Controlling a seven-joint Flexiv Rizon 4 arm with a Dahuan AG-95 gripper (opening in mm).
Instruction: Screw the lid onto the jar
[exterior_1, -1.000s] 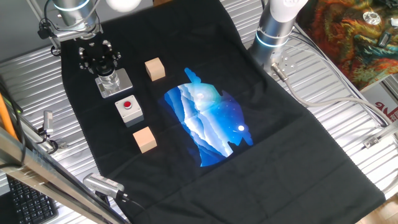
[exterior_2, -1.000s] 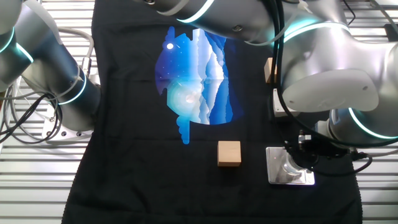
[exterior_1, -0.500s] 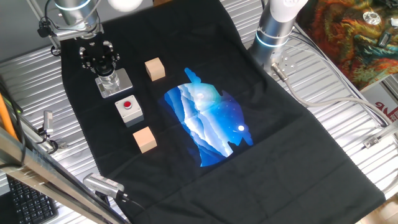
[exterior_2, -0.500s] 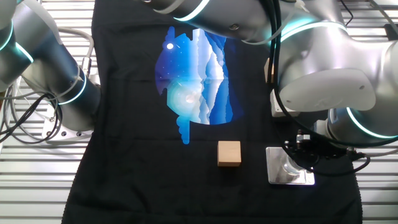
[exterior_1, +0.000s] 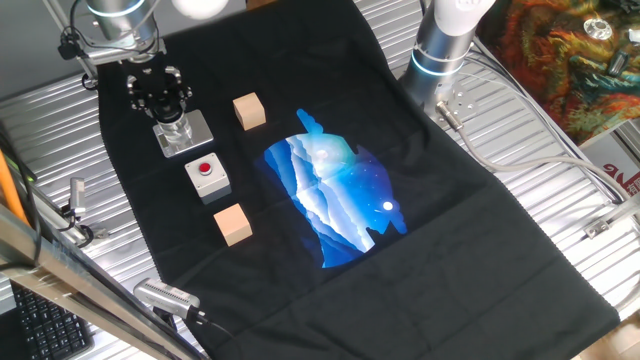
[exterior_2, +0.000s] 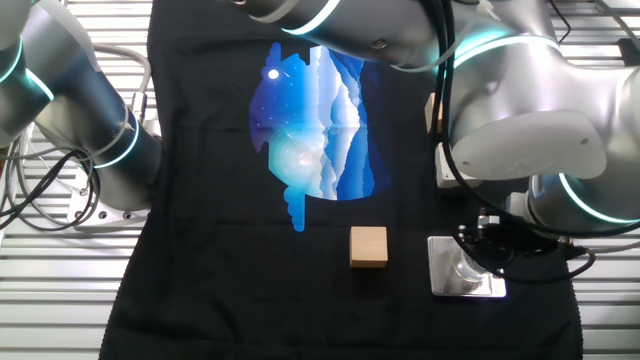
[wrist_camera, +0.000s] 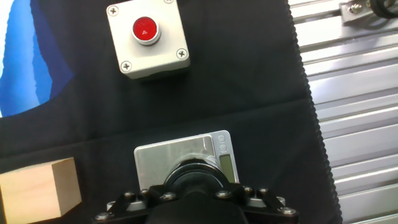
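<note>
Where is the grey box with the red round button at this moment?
In one fixed view the grey box with the red round button sits on the black cloth, between the digital scale under the jar and the nearer wooden cube.

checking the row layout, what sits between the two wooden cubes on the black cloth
In one fixed view, the grey box with the red button sits between the far wooden cube and the near wooden cube, slightly off their line toward the jar.

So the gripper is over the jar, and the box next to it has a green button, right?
Not quite. The gripper is over the jar, but the button on the box is red, not green. The hand view shows it best.
</note>
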